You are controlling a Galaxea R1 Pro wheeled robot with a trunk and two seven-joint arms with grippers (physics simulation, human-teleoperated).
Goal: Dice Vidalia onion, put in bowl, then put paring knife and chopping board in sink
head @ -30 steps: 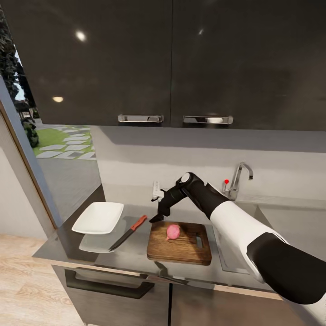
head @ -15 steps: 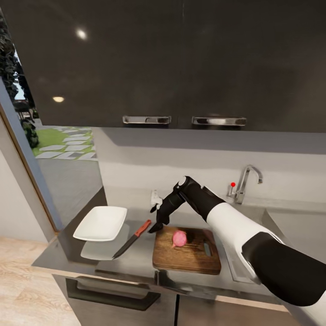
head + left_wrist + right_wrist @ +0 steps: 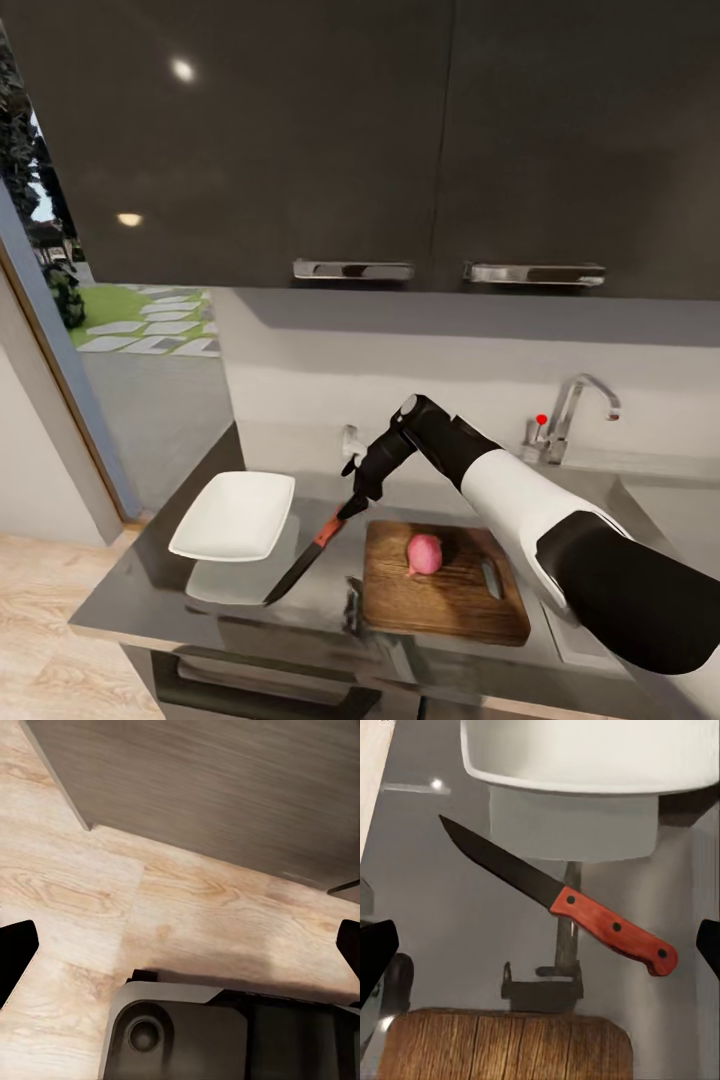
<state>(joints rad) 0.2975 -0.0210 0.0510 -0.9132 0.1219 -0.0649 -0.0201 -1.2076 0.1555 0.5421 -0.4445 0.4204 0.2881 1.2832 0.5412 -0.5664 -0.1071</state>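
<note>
The pinkish Vidalia onion rests on the dark wooden chopping board near the countertop's front edge. The paring knife lies left of the board, red handle toward the wall, blade toward the front edge. My right gripper hovers just above the handle end, open; in the right wrist view the knife lies between the spread fingers, not gripped. The white square bowl stands left of the knife. The sink with its chrome tap is at the right. My left gripper is open over the wooden floor.
Dark wall cabinets with chrome handles hang over the counter. A small white piece is part of my right gripper. A doorway to a garden opens at the left. In the left wrist view, the robot's grey base shows over the floor.
The camera has swung, so everything sits further right in the picture. My right gripper has come down and left from behind the board to the knife's handle end. Onion, board, knife and bowl have not moved.
</note>
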